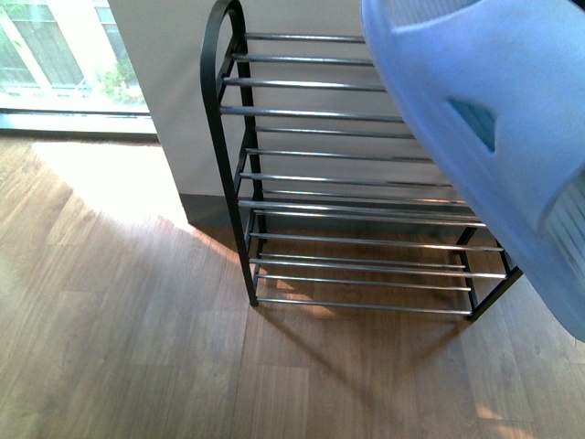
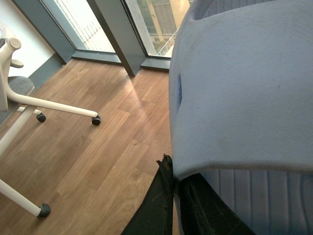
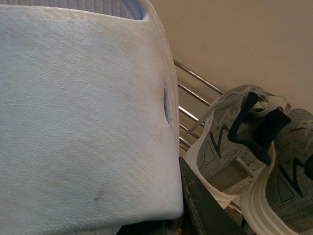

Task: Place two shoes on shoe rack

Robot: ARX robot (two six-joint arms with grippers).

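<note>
The shoe rack (image 1: 347, 183), a black frame with silver rods, stands against the wall in the front view. One pale blue slide sandal (image 1: 494, 119) hangs close to the camera and covers the rack's upper right. In the left wrist view my left gripper (image 2: 177, 178) is shut on the strap edge of a pale blue slide sandal (image 2: 239, 88), above the wooden floor. My right gripper (image 3: 171, 215) is shut on the other side of the same sandal (image 3: 83, 112). Beside it, two grey sneakers (image 3: 234, 142) (image 3: 288, 181) rest on the rack's rods (image 3: 195, 78).
Wooden floor (image 1: 137, 347) spreads in front of the rack. A window (image 1: 64, 55) lies at the far left, next to the pale wall (image 1: 174, 91). A white office chair base (image 2: 29, 103) with castors stands on the floor in the left wrist view.
</note>
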